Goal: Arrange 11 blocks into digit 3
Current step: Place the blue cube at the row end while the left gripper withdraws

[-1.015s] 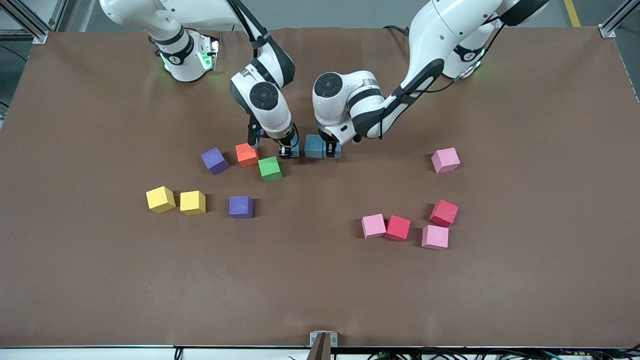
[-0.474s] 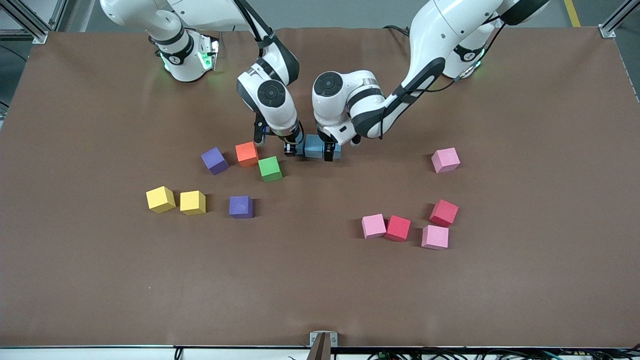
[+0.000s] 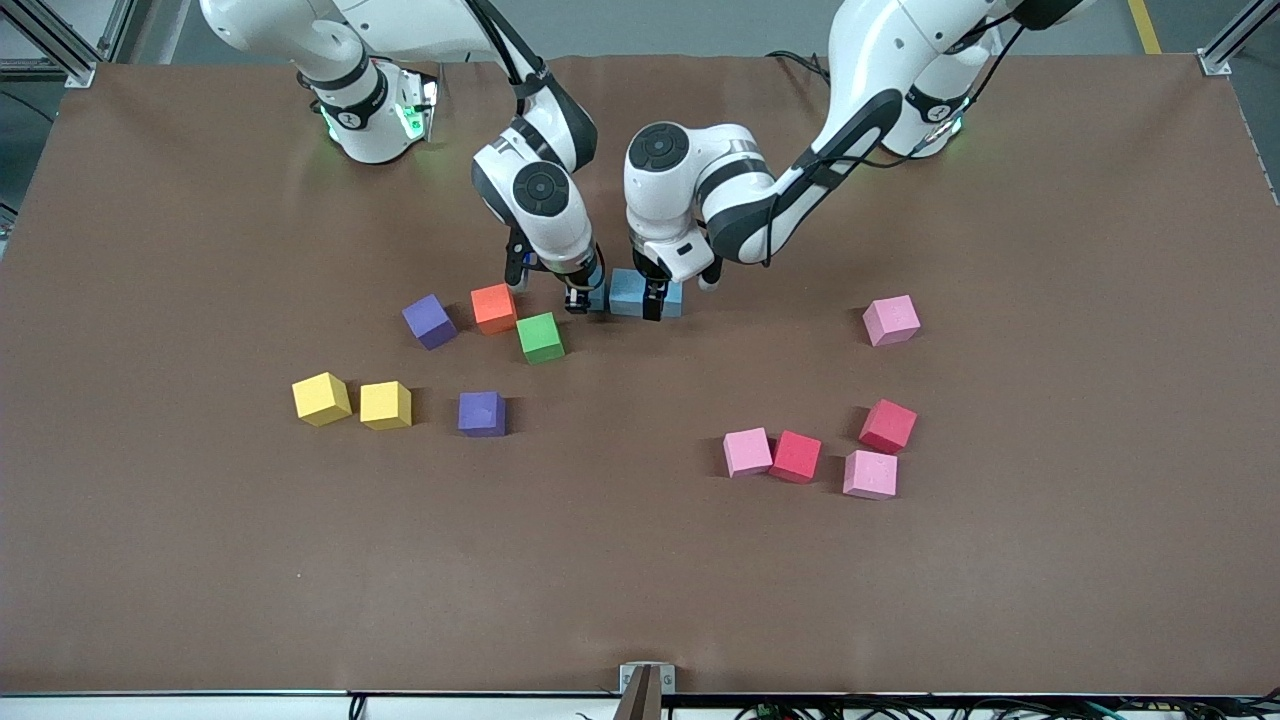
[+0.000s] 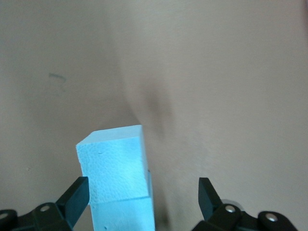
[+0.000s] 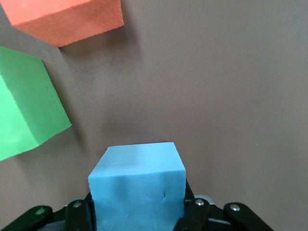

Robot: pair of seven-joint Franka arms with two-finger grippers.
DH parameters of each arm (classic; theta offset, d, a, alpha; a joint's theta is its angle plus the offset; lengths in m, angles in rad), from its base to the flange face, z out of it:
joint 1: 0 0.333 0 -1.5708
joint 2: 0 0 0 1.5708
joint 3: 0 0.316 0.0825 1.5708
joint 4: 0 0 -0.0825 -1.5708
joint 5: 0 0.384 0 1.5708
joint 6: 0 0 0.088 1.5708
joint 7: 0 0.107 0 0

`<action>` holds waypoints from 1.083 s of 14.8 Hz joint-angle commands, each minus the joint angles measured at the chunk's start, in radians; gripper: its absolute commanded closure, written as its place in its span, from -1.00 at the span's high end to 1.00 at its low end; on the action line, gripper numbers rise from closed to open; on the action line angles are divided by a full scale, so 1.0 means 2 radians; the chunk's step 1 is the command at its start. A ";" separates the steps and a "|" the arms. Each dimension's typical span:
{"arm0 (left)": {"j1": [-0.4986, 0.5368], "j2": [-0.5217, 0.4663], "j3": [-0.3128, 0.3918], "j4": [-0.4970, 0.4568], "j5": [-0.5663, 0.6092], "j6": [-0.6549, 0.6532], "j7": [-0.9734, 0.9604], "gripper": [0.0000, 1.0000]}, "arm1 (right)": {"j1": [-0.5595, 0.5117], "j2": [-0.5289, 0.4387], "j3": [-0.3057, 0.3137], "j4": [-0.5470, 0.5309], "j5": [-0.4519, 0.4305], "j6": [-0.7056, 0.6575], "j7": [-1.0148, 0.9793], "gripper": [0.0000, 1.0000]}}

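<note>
Pinching a light blue cube (image 5: pixel 137 185), the right gripper (image 3: pixel 584 297) sits low at the row's open end, its load just beside the two blue cubes (image 3: pixel 628 292) already lined up toward the left arm's end. Over those, the left gripper (image 3: pixel 655 295) stands spread wide, holding nothing, one finger (image 4: pixel 77 195) alongside a cube. Judging by this, the held cube must close sideways along the row's long axis.

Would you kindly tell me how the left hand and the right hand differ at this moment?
The left hand is open, with a light blue block loose beside one finger; the right hand is shut on another light blue block. The right hand is next to the green block; the left hand is not. Both are at the blue row.
</note>
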 commanded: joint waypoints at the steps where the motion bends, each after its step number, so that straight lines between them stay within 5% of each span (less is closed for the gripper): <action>1: 0.060 -0.021 -0.042 -0.013 -0.011 -0.024 0.056 1.00 | 0.007 -0.007 -0.007 -0.013 0.009 0.010 0.008 -0.99; 6: 0.186 -0.023 -0.111 -0.006 -0.009 -0.064 0.180 1.00 | 0.008 -0.011 -0.012 -0.013 0.008 0.013 0.011 -1.00; 16: 0.192 0.026 -0.061 0.070 0.021 -0.088 0.356 1.00 | 0.017 -0.015 -0.014 -0.012 0.002 0.013 0.011 -1.00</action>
